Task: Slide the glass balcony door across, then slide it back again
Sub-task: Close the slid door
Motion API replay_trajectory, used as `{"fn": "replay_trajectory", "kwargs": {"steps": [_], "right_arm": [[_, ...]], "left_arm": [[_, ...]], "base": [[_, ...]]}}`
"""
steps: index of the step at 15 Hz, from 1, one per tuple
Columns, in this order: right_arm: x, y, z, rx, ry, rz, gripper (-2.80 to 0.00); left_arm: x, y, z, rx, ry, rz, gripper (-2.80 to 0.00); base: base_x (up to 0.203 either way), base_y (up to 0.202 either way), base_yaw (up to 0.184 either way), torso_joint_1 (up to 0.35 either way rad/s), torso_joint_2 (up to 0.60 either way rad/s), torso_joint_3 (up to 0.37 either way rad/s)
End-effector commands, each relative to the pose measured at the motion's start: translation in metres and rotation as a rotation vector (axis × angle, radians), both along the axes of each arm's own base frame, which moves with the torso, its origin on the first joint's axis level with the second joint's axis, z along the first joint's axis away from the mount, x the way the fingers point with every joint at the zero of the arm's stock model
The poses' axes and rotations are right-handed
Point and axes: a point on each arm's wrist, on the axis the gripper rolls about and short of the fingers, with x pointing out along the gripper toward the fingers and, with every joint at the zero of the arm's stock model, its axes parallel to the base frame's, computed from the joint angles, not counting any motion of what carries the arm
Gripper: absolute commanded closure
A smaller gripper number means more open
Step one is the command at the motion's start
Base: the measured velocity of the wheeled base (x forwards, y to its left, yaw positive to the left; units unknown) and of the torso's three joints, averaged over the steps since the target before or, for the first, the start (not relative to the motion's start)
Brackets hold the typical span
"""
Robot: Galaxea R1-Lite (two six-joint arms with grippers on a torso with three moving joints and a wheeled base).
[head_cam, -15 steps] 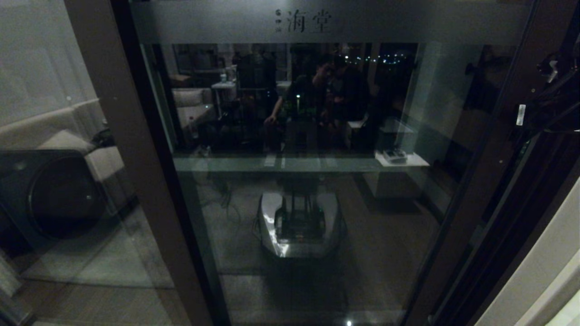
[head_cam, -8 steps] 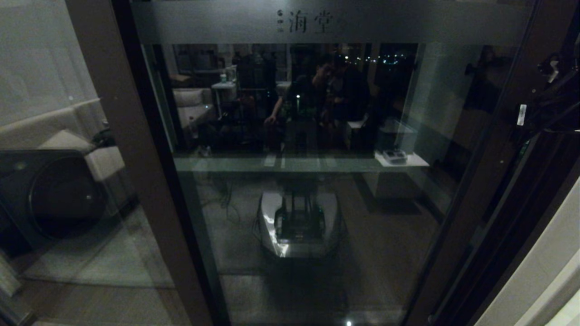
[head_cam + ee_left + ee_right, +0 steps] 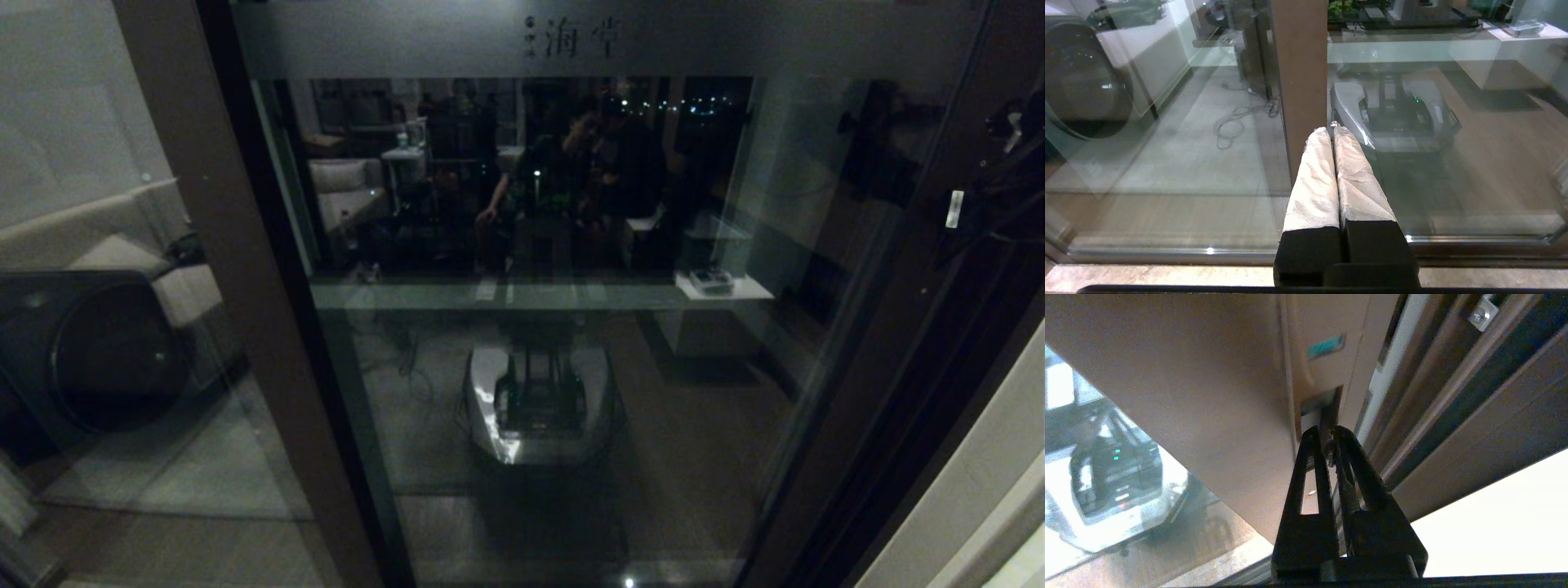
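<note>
Two grippers are recorded. In the head view, the glass balcony door (image 3: 539, 327) fills most of the field, its frosted top band (image 3: 571, 39) with small characters lying at 12 o'clock. Its dark brown left stile (image 3: 245, 310) runs from 11 o'clock down to 6 o'clock, and its right stile (image 3: 890, 310) runs from 1 o'clock down to 5 o'clock. At 9 o'clock, beyond the left stile, a fixed glass pane (image 3: 98, 327) is seen.

The right gripper (image 3: 1327, 435) is noted in its wrist view with the two black fingers (image 3: 1306, 473) drawn nearly together, tips set at the slim recessed handle (image 3: 1321, 410) in the brown stile; no object is seen clamped between them. In the head view only the dark bulk of the right arm (image 3: 1000, 184) is visible at 2 o'clock, beside the right stile.

The left gripper (image 3: 1333, 130) is seen in its wrist view with the padded fingers (image 3: 1316, 179) pressed together on nothing, low before the glass and the left stile.
</note>
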Motion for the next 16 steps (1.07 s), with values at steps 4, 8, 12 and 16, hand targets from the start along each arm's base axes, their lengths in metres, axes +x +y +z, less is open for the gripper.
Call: {"fn": "replay_trajectory", "kwargs": {"steps": [4, 8, 12, 16], "right_arm": [[0.0, -0.008, -0.002, 0.007, 0.008, -0.015, 0.0], [0.001, -0.009, -0.003, 0.007, 0.008, -0.016, 0.0], [0.002, -0.012, -0.002, 0.005, 0.004, -0.022, 0.0], [0.003, -0.016, -0.003, 0.004, 0.004, -0.029, 0.0]], "left_arm": [[0.0, 0.0, 0.0, 0.001, 0.0, 0.0, 0.0], [0.0, 0.0, 0.0, 0.001, 0.0, 0.0, 0.0], [0.0, 0.0, 0.0, 0.001, 0.0, 0.0, 0.0], [0.0, 0.0, 0.0, 0.001, 0.0, 0.0, 0.0]], "base": [[0.0, 0.0, 0.0, 0.0, 0.0, 0.0], [0.0, 0.0, 0.0, 0.0, 0.0, 0.0], [0.0, 0.0, 0.0, 0.0, 0.0, 0.0], [0.0, 0.0, 0.0, 0.0, 0.0, 0.0]]}}
